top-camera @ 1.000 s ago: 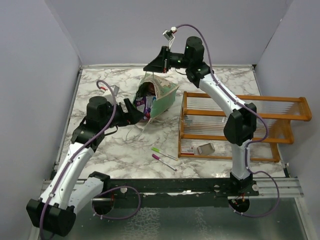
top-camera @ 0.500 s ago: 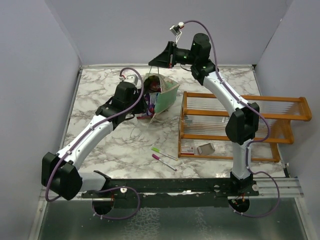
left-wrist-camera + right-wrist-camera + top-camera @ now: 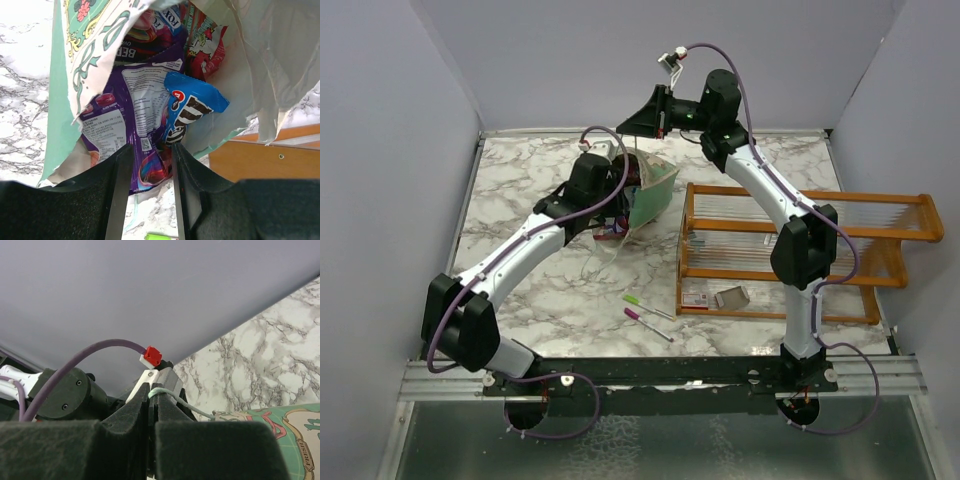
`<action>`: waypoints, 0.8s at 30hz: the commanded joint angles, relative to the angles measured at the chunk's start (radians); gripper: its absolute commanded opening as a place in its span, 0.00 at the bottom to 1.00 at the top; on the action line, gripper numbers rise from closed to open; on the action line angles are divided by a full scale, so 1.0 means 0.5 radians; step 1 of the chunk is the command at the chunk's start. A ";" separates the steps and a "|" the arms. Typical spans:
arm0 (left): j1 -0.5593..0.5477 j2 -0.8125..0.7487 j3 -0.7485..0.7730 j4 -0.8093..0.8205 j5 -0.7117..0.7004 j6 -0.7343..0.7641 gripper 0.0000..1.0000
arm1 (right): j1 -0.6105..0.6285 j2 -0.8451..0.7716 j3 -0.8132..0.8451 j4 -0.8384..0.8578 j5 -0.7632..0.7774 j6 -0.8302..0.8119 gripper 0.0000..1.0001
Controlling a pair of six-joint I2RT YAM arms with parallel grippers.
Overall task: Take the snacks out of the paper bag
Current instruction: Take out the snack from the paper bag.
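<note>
Left fingers [image 3: 125,165]: reached into the mouth of the paper bag [image 3: 658,192], still closing, one on each side of the lower end of the purple snack packet [image 3: 140,100].
Right fingers [image 3: 150,405]: pressed together on the bag's string handle [image 3: 172,399], raised above the bag's far side.
Paper bag: on the far middle of the table [image 3: 520,205], just left of the orange wooden rack [image 3: 880,198], tipped over with its mouth towards the left arm.
Snacks: all inside the bag; the purple packet is in front, a blue packet [image 3: 192,102] overlaps its right edge, and a red packet [image 3: 205,45] sits deeper in.
Pens: a green pen [image 3: 645,302] and a pink pen [image 3: 647,323] lie side by side on the table, nearer the arm bases and just left of the rack.
</note>
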 commanded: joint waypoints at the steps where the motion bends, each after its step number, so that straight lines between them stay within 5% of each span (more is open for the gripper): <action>1: -0.028 0.064 0.036 0.123 -0.076 0.027 0.39 | -0.005 -0.144 0.034 0.216 -0.039 0.074 0.01; 11: -0.035 0.200 -0.005 0.165 -0.079 0.058 0.32 | -0.005 -0.152 0.020 0.225 -0.039 0.079 0.01; 18: -0.033 0.067 -0.033 0.087 -0.089 0.075 0.00 | -0.005 -0.172 -0.008 0.223 -0.037 0.071 0.01; 24: -0.035 -0.226 -0.043 -0.047 -0.083 0.109 0.00 | -0.005 -0.203 -0.040 0.195 -0.024 0.025 0.01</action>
